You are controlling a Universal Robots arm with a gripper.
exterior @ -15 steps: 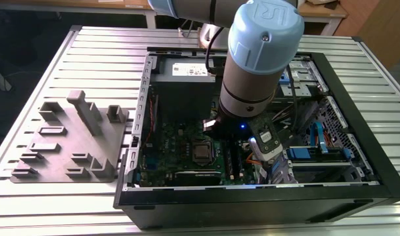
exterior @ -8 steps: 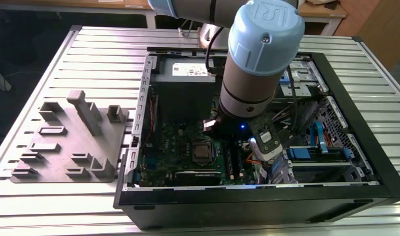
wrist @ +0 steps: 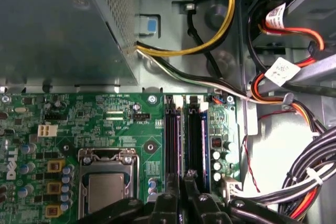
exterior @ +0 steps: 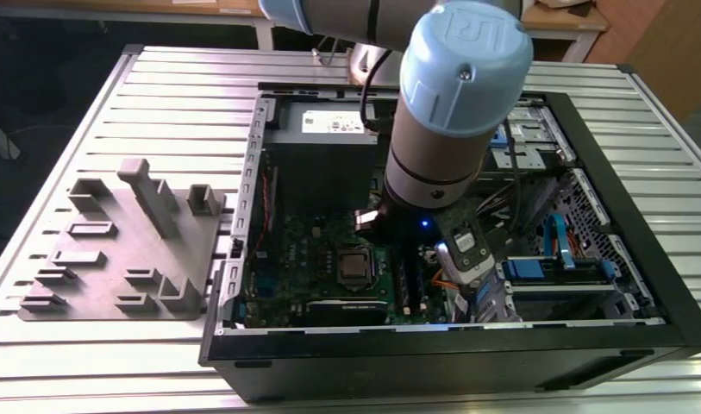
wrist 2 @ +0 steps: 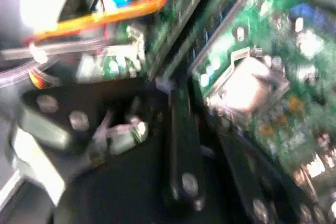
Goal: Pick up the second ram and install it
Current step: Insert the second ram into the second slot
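The gripper (wrist: pixel 184 200) is down inside the open computer case (exterior: pixel 626 332), its two dark fingers (wrist: pixel 167 203) standing directly over the long black memory slots (wrist: pixel 172 140) of the green motherboard (wrist: pixel 105 124). A thin dark edge runs from the fingers along the slot line; whether this is the second ram (wrist: pixel 182 145) clamped between them or a stick already sitting in a slot, I cannot tell, so the pincer's grasp stays uncertain. In the second wrist view the same black fingers (wrist 2: pixel 181 145) cross a blurred stretch of green board beside the metal processor socket (wrist 2: pixel 247 85).

Beside the slots, toward the middle of the board, lies the square silver processor socket (wrist: pixel 107 187) in its metal frame. Past the far end of the slots a bundle of yellow, black and white cables (wrist: pixel 210 40) loops across the case wall, next to the perforated grey power supply housing (wrist: pixel 58 24). Orange and red cables (wrist: pixel 294 35) run at the case edge beyond the slots.

In the exterior view the arm's grey and blue wrist (exterior: pixel 460 103) reaches down into the case, which lies on a slatted metal table (exterior: pixel 178 86). A grey plastic fixture plate (exterior: pixel 126 250) with upright blocks rests on the table just beside the case, on the exterior view's left.
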